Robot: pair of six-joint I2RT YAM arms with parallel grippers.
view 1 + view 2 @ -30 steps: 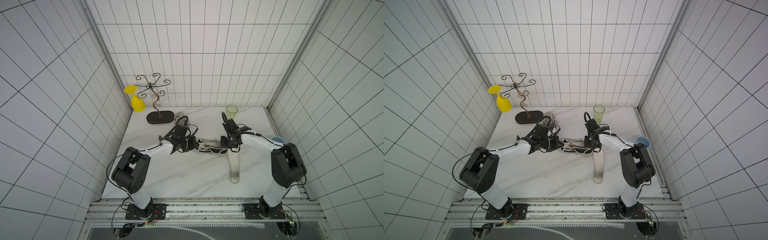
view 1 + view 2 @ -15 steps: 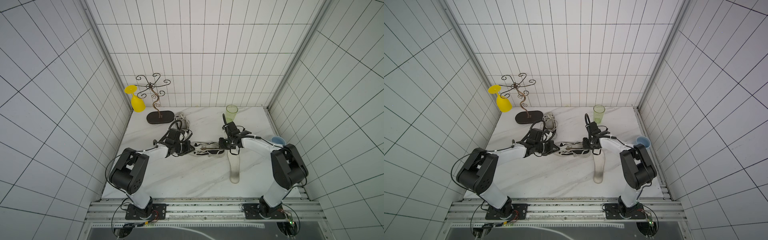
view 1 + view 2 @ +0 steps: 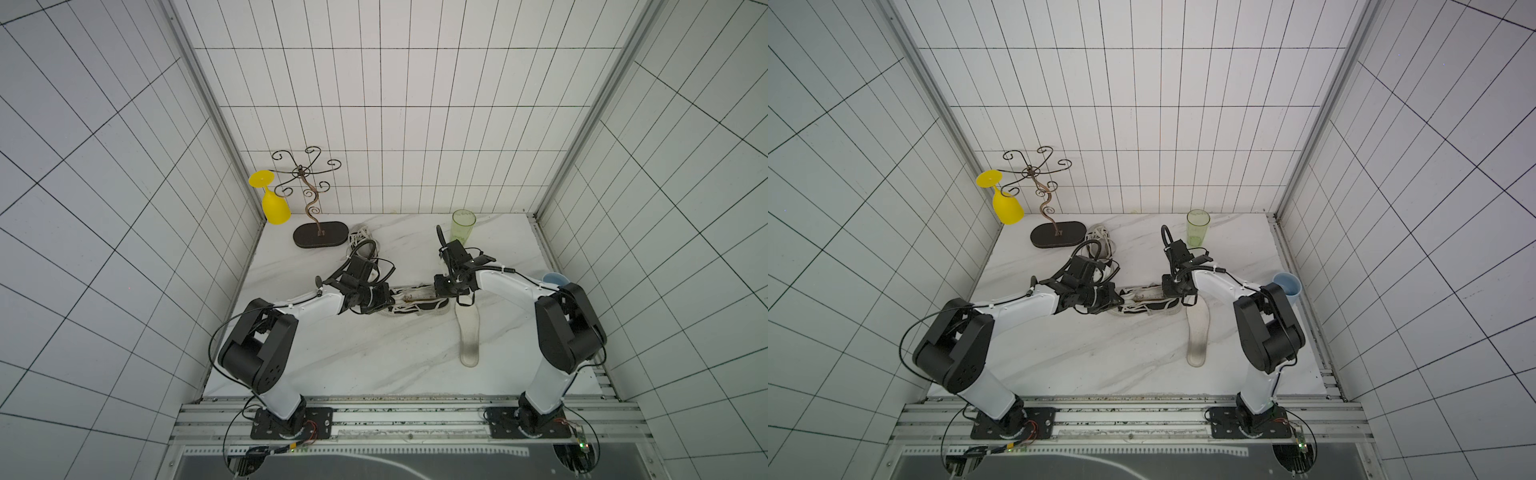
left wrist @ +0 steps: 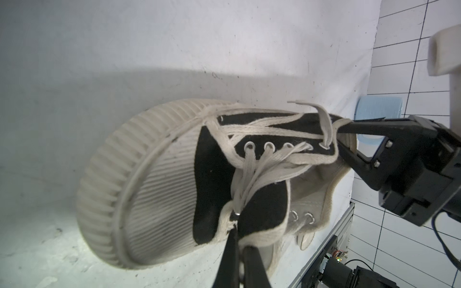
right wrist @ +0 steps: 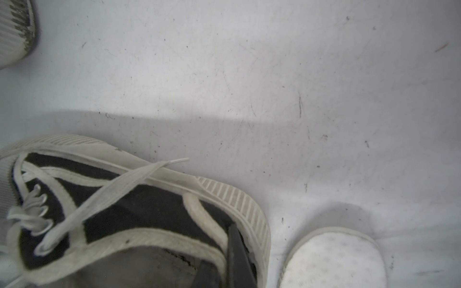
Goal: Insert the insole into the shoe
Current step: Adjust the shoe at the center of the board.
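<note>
White foam comes first: the insole (image 3: pixel 468 332) lies flat on the marble table (image 3: pixel 353 361), nearest the front rail and pointing lengthwise away from it. Neither arm touches it. In the right wrist view its far end sits just beside the heel of the shoe (image 3: pixel 415 306), with a strip of table between them. That puts it just beside the right gripper (image 3: pixel 441 291), a little nearer to us. We judge it lies there so that a short reach can fetch it once the shoe is ready.

Behind it, the black-and-white canvas shoe lies crosswise between the arms, its opening showing from above. The right gripper is pressed together on the heel collar. The left gripper (image 4: pixel 237 239) pinches the trimmed edge of the eyelet flap beside the laces. We read these as two grips stretching the mouth wide and steadying the shoe. Insertion has not begun, and one claw must let go to take the insole.

Farther back are a second shoe (image 3: pixel 363 243), a wire stand (image 3: pixel 320 240) with a yellow glass (image 3: pixel 274 208), a green cup (image 3: pixel 462 224) and a blue cup (image 3: pixel 555 279).
</note>
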